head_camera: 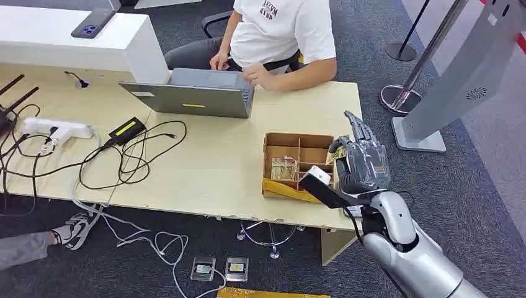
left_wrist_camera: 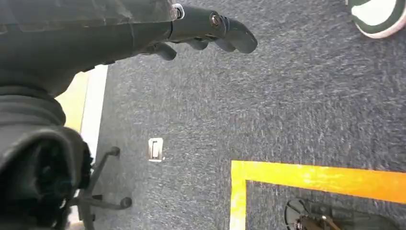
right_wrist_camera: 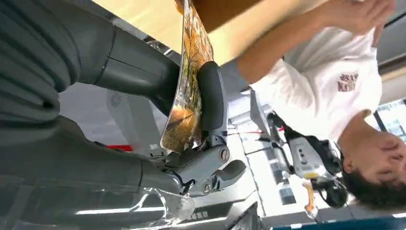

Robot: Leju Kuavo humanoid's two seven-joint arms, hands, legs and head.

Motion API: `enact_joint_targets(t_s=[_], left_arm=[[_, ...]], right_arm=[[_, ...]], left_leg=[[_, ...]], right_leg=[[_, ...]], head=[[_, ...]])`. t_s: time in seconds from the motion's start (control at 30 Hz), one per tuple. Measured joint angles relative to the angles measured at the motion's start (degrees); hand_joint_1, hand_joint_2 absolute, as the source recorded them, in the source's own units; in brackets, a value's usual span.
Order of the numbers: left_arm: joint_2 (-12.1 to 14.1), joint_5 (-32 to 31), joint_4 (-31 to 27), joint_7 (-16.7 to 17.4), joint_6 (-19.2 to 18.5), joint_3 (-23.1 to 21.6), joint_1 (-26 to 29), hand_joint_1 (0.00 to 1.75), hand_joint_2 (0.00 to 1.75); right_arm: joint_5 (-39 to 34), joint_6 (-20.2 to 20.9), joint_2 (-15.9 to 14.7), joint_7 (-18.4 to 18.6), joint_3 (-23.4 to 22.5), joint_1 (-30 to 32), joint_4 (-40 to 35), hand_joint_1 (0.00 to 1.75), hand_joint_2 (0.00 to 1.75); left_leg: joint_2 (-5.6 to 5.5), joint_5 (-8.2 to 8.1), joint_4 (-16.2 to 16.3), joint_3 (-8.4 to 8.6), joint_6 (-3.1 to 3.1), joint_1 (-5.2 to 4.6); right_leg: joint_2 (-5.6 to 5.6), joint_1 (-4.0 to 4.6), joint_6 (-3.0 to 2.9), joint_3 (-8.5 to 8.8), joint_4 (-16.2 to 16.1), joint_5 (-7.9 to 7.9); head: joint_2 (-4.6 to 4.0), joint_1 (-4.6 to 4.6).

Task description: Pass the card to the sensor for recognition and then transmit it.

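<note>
Over the cardboard box (head_camera: 298,162) on the tabletop (head_camera: 211,167), the right hand (head_camera: 363,162) pinches the card (right_wrist_camera: 189,91) between thumb and fingers — keep that pinch firm and carry it flat-faced to the sensor (head_camera: 462,81).

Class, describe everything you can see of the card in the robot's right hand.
The card is thin, flat and glossy, printed with an orange, brown and green picture. The right hand pinches it between the thick grey thumb and a dark finger, its face side-on to the wrist camera. In the head view, it sits by the hand at the right edge of the cardboard box.
</note>
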Motion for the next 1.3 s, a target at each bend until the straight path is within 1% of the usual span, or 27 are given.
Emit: enact_joint_targets(t_s=[0.17, 0.3, 0.5, 0.63, 1.1, 1.3], left_arm=[[-0.11, 1.03, 0.0, 0.96, 0.61, 0.0, 0.03, 0.0, 0.0], [-0.11, 1.47, 0.0, 0.96, 0.61, 0.0, 0.03, 0.0, 0.0], [-0.26, 1.69, 0.0, 0.96, 1.01, 0.0, 0.03, 0.0, 0.0], [-0.55, 1.86, 0.0, 1.05, 1.29, 0.0, 0.03, 0.0, 0.0], [-0.9, 2.8, 0.0, 1.16, 1.7, 0.02, 0.03, 0.0, 0.0], [-0.94, 3.19, 0.0, 1.05, 1.66, 0.02, 0.03, 0.0, 0.0]], right_arm=[[-1.9, -0.61, -1.14, 0.59, -0.13, 2.53, 0.87, 1.75, 1.75], [-2.67, -2.14, -1.92, 1.25, -0.37, 3.57, 1.88, 1.75, 1.75], [-3.33, -3.39, -2.73, 1.9, -1.31, 4.51, 3.32, 1.75, 1.75], [-3.94, -4.04, -2.78, 2.1, -1.9, 4.65, 4.35, 1.75, 1.75], [-4.94, -4.04, -2.45, 2.03, -2.12, 4.78, 9.38, 1.75, 1.75], [-5.49, -4.06, -2.16, 2.62, -2.05, 5.07, 12.17, 1.75, 1.75]], left_leg=[[0.01, -0.02, 0.0, -0.02, -0.02, 0.0], [0.05, -0.04, 0.0, -0.02, -0.03, 0.0], [0.08, -0.05, 0.0, -0.03, -0.05, 0.01], [0.12, -0.05, 0.0, -0.02, -0.06, 0.0], [0.12, -0.05, 0.0, -0.03, -0.06, 0.01], [0.12, -0.05, 0.0, -0.03, -0.06, 0.0]], right_leg=[[0.02, 0.0, 0.0, -0.02, -0.01, 0.0], [0.07, 0.0, 0.0, -0.04, -0.01, 0.0], [0.09, 0.0, 0.0, -0.05, -0.01, 0.0], [0.12, 0.0, 0.0, -0.05, -0.01, 0.0], [0.12, 0.0, 0.0, -0.05, -0.01, 0.0], [0.11, 0.0, 0.0, -0.05, -0.01, 0.0]], head=[[0.0, 0.0], [0.0, -0.02], [0.0, 0.0], [0.0, 0.0], [0.0, 0.0], [0.0, 0.0]])
